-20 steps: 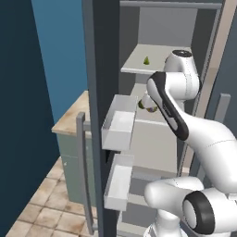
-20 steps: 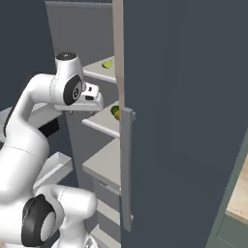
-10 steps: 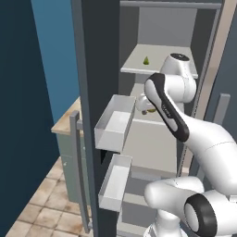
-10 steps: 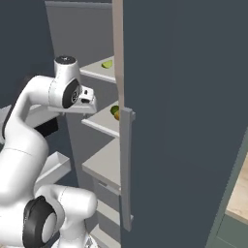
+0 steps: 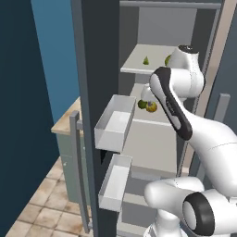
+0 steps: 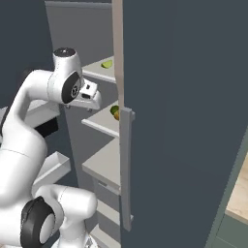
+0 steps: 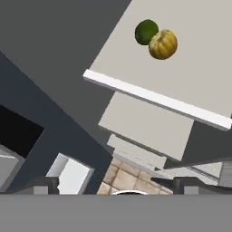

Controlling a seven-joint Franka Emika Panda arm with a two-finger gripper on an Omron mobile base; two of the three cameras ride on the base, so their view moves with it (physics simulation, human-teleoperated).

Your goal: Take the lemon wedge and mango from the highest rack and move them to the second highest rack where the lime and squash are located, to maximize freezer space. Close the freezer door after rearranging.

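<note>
The lemon wedge [image 5: 146,60] lies on the highest rack [image 5: 136,69], and a green-yellow edge of the mango [image 5: 167,60] peeks out behind my arm. One rack down, the dark green lime [image 7: 146,31] touches the yellow-orange squash [image 7: 162,44] on the second highest rack [image 7: 195,86]. My gripper [image 7: 115,185] hangs in front of that rack's front edge, open, fingertips [image 7: 45,183] far apart with nothing between them. From the left base view the gripper [image 5: 147,95] sits just above the lime [image 5: 141,104] and squash [image 5: 152,107]. The freezer door [image 5: 95,65] stands open on the left.
Two clear white bins [image 5: 113,124] jut from the door's inner side, close to my arm's left. A neighbouring dark door with a grey bar handle [image 6: 125,164] bounds the cabinet on the right. Lower racks [image 6: 104,167] sit below; tiled floor [image 5: 41,208] lies at the left.
The freezer door's edge and bar handle have drifted slightly left in the left base view. My hand has stayed almost where it was, in front of the second highest rack.
</note>
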